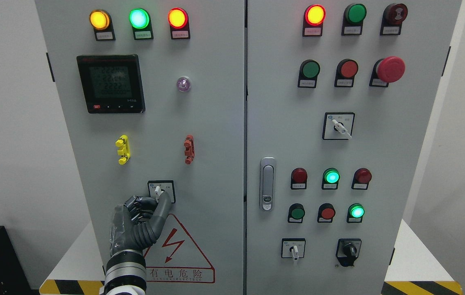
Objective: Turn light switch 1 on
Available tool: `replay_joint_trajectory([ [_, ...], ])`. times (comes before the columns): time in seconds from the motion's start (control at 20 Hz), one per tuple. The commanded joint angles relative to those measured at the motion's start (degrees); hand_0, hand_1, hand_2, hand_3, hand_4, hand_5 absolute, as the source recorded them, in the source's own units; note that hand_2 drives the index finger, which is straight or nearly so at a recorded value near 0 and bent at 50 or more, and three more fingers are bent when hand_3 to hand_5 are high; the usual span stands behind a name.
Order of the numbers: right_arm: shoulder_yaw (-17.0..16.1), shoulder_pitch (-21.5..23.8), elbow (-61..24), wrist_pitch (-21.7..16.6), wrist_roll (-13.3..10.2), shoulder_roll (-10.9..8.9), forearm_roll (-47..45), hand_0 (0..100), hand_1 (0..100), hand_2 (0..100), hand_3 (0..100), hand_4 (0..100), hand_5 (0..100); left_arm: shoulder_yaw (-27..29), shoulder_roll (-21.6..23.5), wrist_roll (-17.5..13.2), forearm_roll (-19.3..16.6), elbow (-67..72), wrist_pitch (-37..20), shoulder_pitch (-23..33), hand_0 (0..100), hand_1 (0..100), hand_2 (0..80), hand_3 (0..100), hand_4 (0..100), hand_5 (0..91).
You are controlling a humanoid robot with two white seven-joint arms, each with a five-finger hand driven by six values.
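Looking through the head camera, I see the left hand (140, 217) raised against the left door (154, 123) of a grey electrical cabinet, its arm coming up from the bottom edge left of the middle. The switch (159, 191) of the task (a small rotary selector with a white lever on a square black-framed plate) sits low on this door, just above the red warning triangle (177, 250). The fingers (136, 207) are curled together into the palm, while the thumb (162, 205) is stretched upward — its tip lies just beside the white lever, at the lower right of it. I cannot tell if the thumb really touches the lever or only stands in front of it. The lever points almost straight up.

Above the switch on the same door there is a yellow clip (122, 149) and a red clip (189, 149), then a black digital meter (110, 83) with a lit display, and on top three lamps: amber (99, 19), green (139, 18) and red (177, 18), all glowing.

The right door (379, 143) carries a door handle (267, 183), many lamps and push buttons, a big red mushroom button (390, 69) and three more selector switches — the hand is well apart from all of them. The cabinet stands on a white bench (416, 254) with yellow-black stripes at its front edge.
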Motion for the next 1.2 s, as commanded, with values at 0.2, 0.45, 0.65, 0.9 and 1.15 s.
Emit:
replay_joint_trajectory([
  [0.2, 0.0, 0.0, 0.0, 0.0, -0.02, 0.0, 0.02, 30, 0, 0, 0, 0, 0, -0.42, -0.04, -0.05, 0.06, 0.27, 0.03, -0.01, 49, 62, 61.9, 73, 76, 62.6],
  [0.45, 0.0, 0.0, 0.0, 0.0, -0.02, 0.0, 0.02, 30, 0, 0, 0, 0, 0, -0.42, -0.04, -0.05, 0.06, 0.27, 0.03, -0.01, 51, 60, 61.9, 73, 76, 62.6],
  [0.65, 0.0, -0.08, 0.0, 0.0, -0.02, 0.0, 0.02, 30, 0, 0, 0, 0, 0, -0.34, -0.04, -0.05, 0.15, 0.27, 0.03, 0.08, 53, 56, 61.9, 73, 76, 62.6],
  [0.9, 0.0, -0.08, 0.0, 0.0, -0.02, 0.0, 0.02, 30, 0, 0, 0, 0, 0, -0.42, -0.04, -0.05, 0.15, 0.27, 0.03, 0.08, 52, 52, 61.9, 73, 76, 62.6],
  [1.15, 0.0, 0.0, 0.0, 0.0, -0.02, 0.0, -0.06, 30, 0, 0, 0, 0, 0, -0.42, -0.04, -0.05, 0.06, 0.27, 0.03, 0.08, 47, 53, 61.9, 73, 76, 62.6],
])
